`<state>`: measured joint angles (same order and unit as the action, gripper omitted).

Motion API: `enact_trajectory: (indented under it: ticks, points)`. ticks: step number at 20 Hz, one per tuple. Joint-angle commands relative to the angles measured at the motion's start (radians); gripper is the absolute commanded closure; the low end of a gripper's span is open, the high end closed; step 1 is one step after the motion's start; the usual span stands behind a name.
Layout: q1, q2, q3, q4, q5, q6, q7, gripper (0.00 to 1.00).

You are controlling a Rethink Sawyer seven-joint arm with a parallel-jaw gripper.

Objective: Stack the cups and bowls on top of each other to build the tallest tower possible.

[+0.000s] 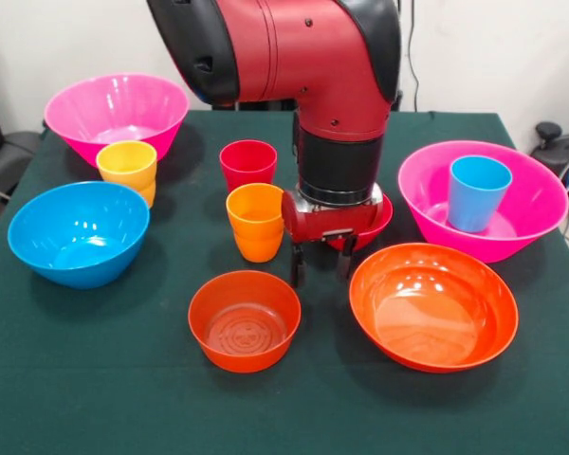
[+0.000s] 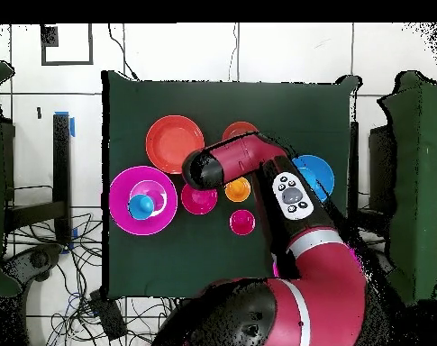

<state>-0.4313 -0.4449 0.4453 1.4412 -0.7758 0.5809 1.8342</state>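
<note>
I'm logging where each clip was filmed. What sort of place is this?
Probably a robotics lab: a red arm works over a table under a green cloth, with loose cables on the tiled floor.

Red arm (image 1: 294, 57) w/ black joint caps, black ribbed wrist band, small screws; grey button panel (image 2: 292, 195); gripper (image 1: 320, 261) red-bodied, black fingers.

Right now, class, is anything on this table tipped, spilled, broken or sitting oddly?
Nothing is tipped, spilled or broken. The blue cup differs: it stands upright inside the right-hand pink bowl, and the yellow and orange cups are each stacked two high, while every other cup and bowl sits singly on the cloth.
</note>
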Motion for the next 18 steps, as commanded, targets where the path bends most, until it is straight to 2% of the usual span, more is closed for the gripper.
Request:
enact_trajectory:
  ticks: [1,5,18]
  points:
    - [-0.008,0.005,0.033,-0.051,-0.105,0.103,-0.368,0.00]
    - [-0.008,-0.009,0.037,-0.037,-0.105,0.115,-0.356,0.00]
    - [-0.005,-0.139,0.070,0.040,-0.033,0.227,-0.357,0.00]
